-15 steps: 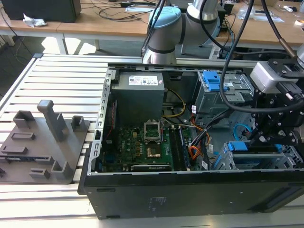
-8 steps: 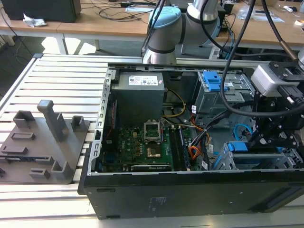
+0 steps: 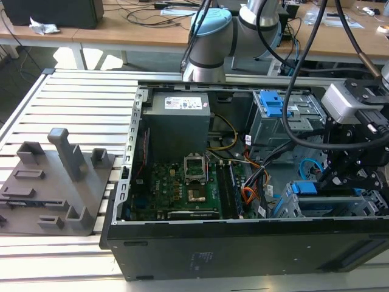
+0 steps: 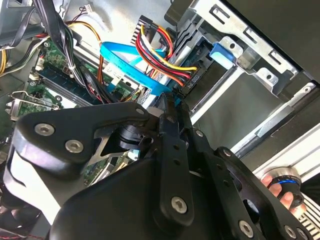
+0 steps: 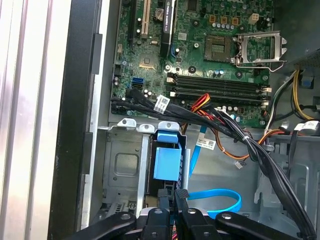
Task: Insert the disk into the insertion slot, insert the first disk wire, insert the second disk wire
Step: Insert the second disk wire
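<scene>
Blue-framed, the disk sat inside the insertion slot at the near corner of the open computer case. Your pincer hovered just behind it, fingers drawn together on what looked like the connector of the flat blue cable, though I couldn't tell for certain.

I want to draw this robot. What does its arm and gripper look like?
The arm is silver-grey tubes with light blue joint caps. The gripper is black metal bars joined with silver screws. Thick black cables loop down to a grey box on its wrist.
</scene>
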{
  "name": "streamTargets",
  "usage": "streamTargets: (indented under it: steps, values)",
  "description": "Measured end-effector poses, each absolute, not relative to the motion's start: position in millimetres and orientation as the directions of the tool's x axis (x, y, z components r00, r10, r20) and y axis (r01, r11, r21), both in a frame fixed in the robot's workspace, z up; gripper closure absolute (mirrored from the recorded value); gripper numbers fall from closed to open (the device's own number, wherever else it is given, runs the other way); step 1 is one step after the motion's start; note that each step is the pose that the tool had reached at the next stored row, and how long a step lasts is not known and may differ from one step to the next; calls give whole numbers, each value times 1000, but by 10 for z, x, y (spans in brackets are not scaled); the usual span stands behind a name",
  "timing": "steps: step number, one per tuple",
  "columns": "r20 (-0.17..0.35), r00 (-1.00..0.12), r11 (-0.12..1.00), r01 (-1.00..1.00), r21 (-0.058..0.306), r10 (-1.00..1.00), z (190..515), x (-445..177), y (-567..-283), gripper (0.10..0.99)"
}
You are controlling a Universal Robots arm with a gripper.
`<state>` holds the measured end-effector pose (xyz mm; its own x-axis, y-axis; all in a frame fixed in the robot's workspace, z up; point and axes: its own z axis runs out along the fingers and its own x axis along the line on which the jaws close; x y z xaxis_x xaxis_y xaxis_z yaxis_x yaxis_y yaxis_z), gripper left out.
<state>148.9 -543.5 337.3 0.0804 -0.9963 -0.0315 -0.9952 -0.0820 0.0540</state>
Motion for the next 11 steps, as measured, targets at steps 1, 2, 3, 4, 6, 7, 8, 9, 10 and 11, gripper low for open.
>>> streamTargets:
  steps: [1,2,3,4,6,7,8,9,10,11]
  values:
    - [-32,80,-82,-995,54,-996,3373,1489,-5435,914]
    - [-32,80,-82,-995,54,-996,3372,1489,-5435,914]
    - [-32,80,-82,-995,54,-996,3371,1489,-5435,914]
    - [-32,80,-82,-995,54,-996,3371,1489,-5435,847]
    - [-32,80,-82,-995,54,-996,3372,1489,-5435,847]
    - [-32,80,-82,-995,54,-996,3374,1489,-5435,847]
    - [-32,80,-82,-995,54,-996,3398,1489,-5435,847]
    - [-32,80,-82,-995,54,-996,3424,1489,-5435,847]
    - [-32,80,-82,-995,54,-996,3461,1489,-5435,847]
    - [-32,80,-82,-995,54,-996,3520,1488,-5435,847]
